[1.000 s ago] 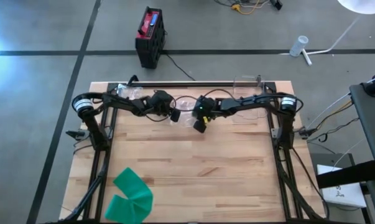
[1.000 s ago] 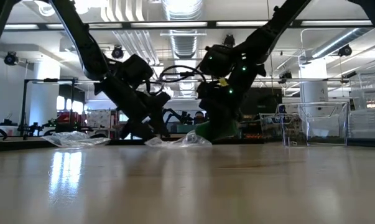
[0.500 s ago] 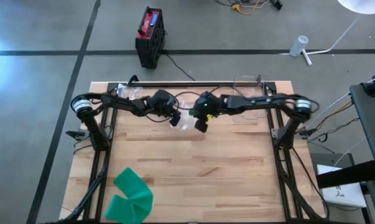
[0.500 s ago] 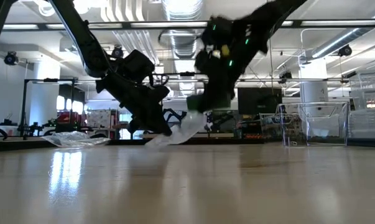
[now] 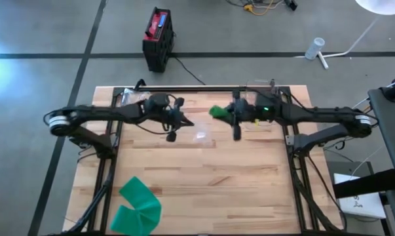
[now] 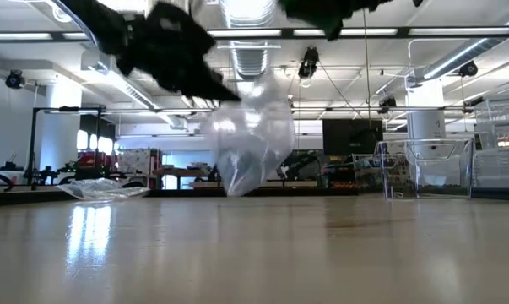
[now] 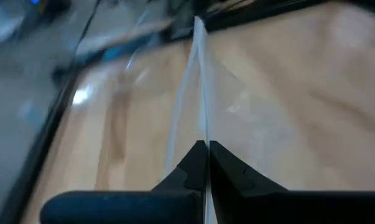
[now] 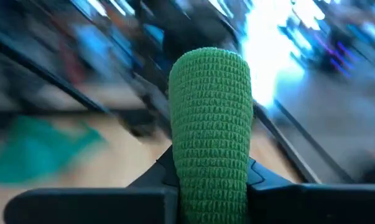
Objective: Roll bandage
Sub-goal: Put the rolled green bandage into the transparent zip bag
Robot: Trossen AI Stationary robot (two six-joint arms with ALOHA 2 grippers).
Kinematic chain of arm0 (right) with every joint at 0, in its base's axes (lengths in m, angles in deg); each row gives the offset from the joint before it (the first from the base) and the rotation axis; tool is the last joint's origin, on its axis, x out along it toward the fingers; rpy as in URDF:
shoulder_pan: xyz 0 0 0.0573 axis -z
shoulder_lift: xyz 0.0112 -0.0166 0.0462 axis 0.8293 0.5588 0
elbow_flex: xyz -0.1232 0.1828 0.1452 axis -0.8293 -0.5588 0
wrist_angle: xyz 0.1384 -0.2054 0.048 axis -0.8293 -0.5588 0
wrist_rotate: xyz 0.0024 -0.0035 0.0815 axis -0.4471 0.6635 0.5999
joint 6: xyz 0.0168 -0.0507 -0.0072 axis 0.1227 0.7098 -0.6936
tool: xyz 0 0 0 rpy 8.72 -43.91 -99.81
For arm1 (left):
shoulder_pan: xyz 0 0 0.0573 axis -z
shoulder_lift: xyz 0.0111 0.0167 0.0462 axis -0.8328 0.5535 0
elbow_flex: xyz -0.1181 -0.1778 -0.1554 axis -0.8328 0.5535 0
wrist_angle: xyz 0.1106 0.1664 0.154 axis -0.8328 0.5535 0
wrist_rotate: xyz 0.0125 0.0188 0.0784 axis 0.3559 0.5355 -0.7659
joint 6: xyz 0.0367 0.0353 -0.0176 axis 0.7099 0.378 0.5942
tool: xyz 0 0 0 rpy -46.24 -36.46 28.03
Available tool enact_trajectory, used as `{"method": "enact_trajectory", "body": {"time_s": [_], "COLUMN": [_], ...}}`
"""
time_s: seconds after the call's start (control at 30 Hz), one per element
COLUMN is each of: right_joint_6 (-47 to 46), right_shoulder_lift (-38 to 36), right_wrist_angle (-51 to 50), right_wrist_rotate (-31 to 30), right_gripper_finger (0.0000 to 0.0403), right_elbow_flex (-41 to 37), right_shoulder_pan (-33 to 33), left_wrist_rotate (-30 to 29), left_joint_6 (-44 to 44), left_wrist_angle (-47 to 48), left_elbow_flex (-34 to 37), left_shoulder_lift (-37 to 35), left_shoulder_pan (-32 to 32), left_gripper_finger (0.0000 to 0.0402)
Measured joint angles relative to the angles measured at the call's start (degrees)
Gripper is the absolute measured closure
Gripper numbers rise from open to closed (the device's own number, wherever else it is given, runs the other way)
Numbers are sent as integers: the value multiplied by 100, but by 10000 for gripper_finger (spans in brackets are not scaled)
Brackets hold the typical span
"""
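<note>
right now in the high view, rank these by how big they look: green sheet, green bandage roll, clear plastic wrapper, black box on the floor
1. green sheet
2. black box
3. clear plastic wrapper and green bandage roll: both look small; wrapper's edges too faint to rank.

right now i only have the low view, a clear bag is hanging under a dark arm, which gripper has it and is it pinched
Observer: The left gripper is shut on the clear plastic bag; its wrist view shows the film clamped between its fingertips.
Operator: what's the other arm holding
Observer: The right gripper is shut on a green bandage roll, upright between its fingers.
Operator: anything else green on the table
Observer: Yes, a green sheet lies at the wooden table's near left corner in the high view.
</note>
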Motion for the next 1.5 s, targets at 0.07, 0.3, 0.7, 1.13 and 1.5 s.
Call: {"method": "enact_trajectory", "body": {"time_s": [0.07,0.3,0.7,1.13,1.5], "right_joint_6": [-88,989,3389,4194,4366], "right_shoulder_lift": [-78,355,1385,1738,1673], "right_wrist_angle": [958,2446,1791,-1053,-2018], "right_wrist_rotate": [594,775,758,32,-280], "right_gripper_finger": [352,352,352,353,353], "right_elbow_flex": [-392,-947,251,1538,1582], "right_shoulder_pan": [-62,-144,-650,-1257,-1505], "left_wrist_rotate": [-17,-10,1951,2446,2492], "left_joint_6": [115,-46,-509,-672,-619], "left_wrist_angle": [560,1936,1352,1483,1304], "left_elbow_flex": [-376,-1515,-1890,-1856,-1867], "left_shoulder_lift": [-259,-236,148,80,-8], "left_shoulder_pan": [228,958,1208,1223,1029], "left_gripper_finger": [401,401,401,401,401]}}
